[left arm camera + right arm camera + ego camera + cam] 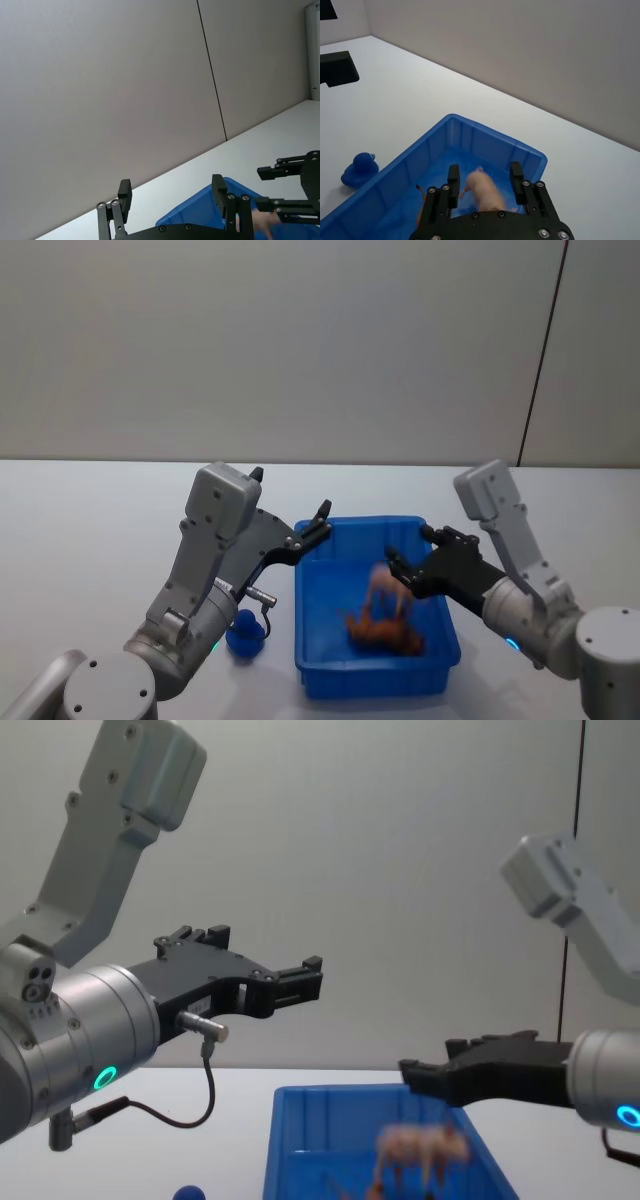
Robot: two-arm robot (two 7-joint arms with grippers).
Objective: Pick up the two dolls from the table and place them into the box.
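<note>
Background: a plain grey wall (300,340), unmarked, spans the rear of the scene. One thin dark vertical seam (540,360) runs down it at about 2 o'clock in the head view. In the left wrist view, a white upright frame (313,50) stands between 2 and 3 o'clock; what it belongs to cannot be determined.

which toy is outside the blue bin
The dark blue rounded doll: it sits on the table left of the box, while the pink pig and the brown animal are inside it.
</note>
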